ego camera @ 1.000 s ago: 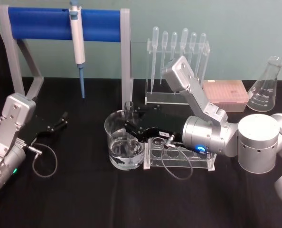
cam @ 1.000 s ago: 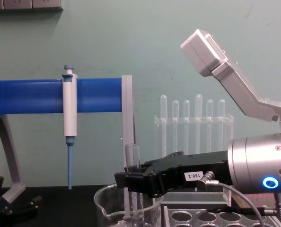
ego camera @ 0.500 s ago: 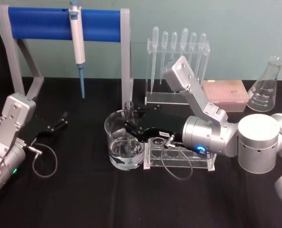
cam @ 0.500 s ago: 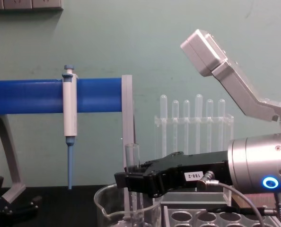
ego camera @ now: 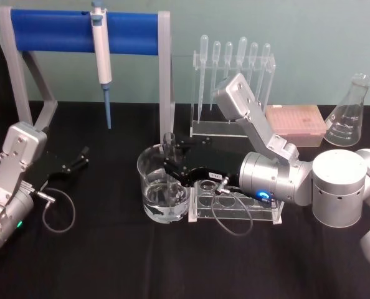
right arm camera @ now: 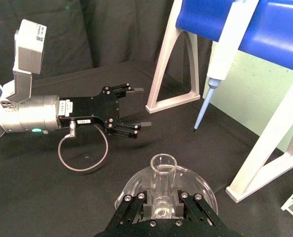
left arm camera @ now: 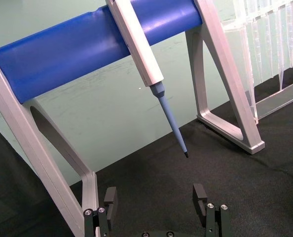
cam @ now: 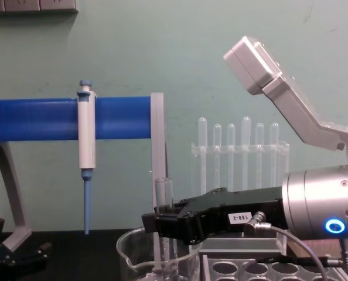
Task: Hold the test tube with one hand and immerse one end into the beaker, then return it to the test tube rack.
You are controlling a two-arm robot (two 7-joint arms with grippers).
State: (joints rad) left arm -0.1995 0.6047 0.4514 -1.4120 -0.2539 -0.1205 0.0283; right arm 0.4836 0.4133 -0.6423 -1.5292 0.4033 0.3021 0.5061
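Observation:
The test tube stands upright with its lower end inside the beaker, a wide clear glass holding some liquid. My right gripper is shut on the tube just above the beaker's rim; in the right wrist view the tube rises between its black jaws over the beaker. In the head view the right gripper reaches in from the right, over the clear rack. My left gripper hangs open just above the black table at the left, also seen as the left gripper from the right wrist.
A clear rack with round holes sits just right of the beaker. Behind stand a blue-barred stand holding a white-and-blue pipette, a dropper rack, a pink tip box and a conical flask.

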